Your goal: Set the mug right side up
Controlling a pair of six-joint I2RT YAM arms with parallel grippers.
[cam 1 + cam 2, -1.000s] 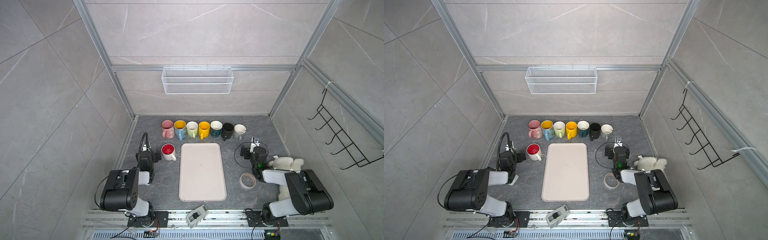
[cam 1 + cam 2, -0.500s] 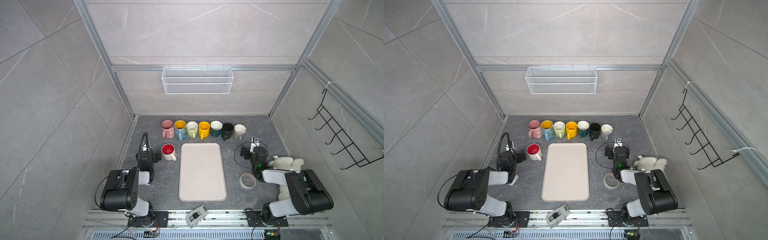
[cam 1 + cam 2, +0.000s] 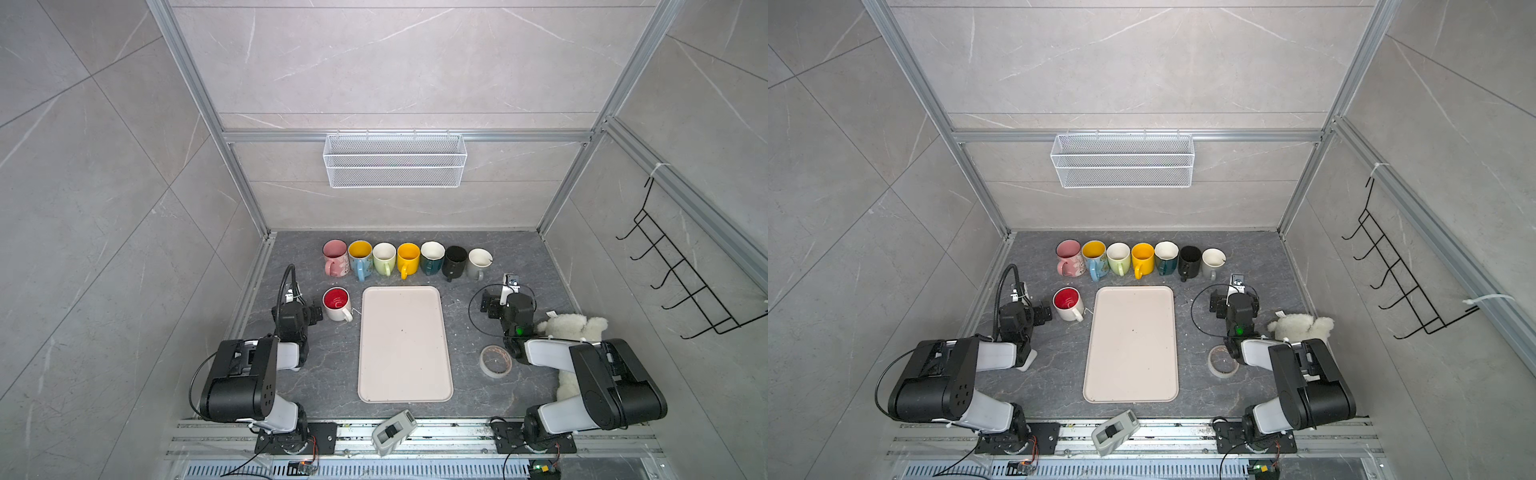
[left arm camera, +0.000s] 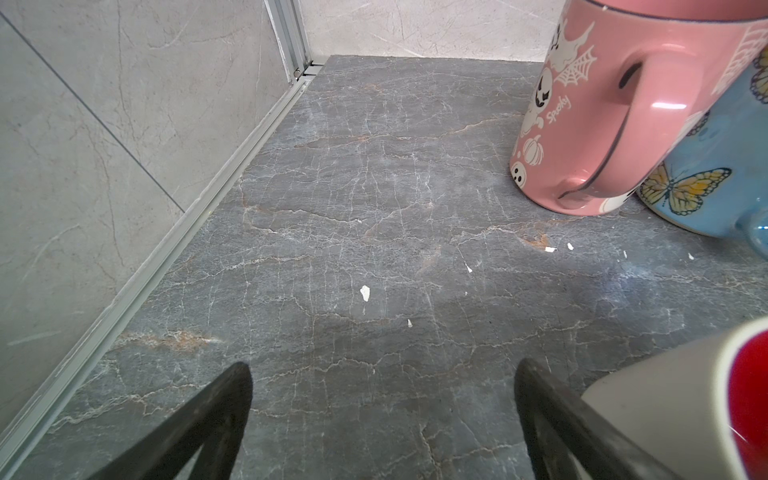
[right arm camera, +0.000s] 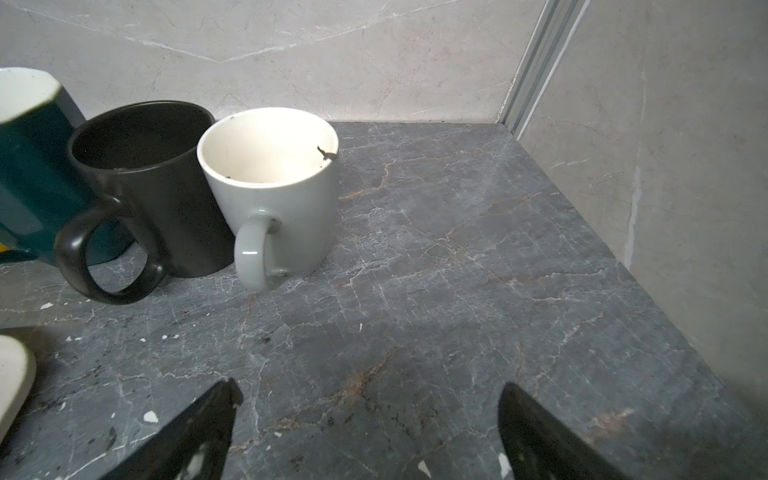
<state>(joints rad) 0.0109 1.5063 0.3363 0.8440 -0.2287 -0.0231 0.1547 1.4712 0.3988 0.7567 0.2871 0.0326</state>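
Observation:
A white mug with a red inside (image 3: 337, 303) (image 3: 1068, 304) stands mouth up on the grey tabletop, left of the tray, with its handle toward the front right. Its pale wall (image 4: 681, 399) fills a corner of the left wrist view. My left gripper (image 3: 298, 309) (image 3: 1027, 311) (image 4: 384, 370) sits low beside it, open, one finger close to the mug's wall and only bare tabletop between the fingers. My right gripper (image 3: 508, 300) (image 3: 1233, 302) (image 5: 370, 388) rests open over bare tabletop on the far side of the tray, holding nothing.
Several mugs stand upright in a row at the back, from the pink mug (image 3: 335, 257) (image 4: 602, 116) to the grey-white mug (image 3: 478, 262) (image 5: 282, 199). A cream tray (image 3: 403, 345) lies in the middle. A tape roll (image 3: 494, 361) and a plush toy (image 3: 569, 328) lie at the right.

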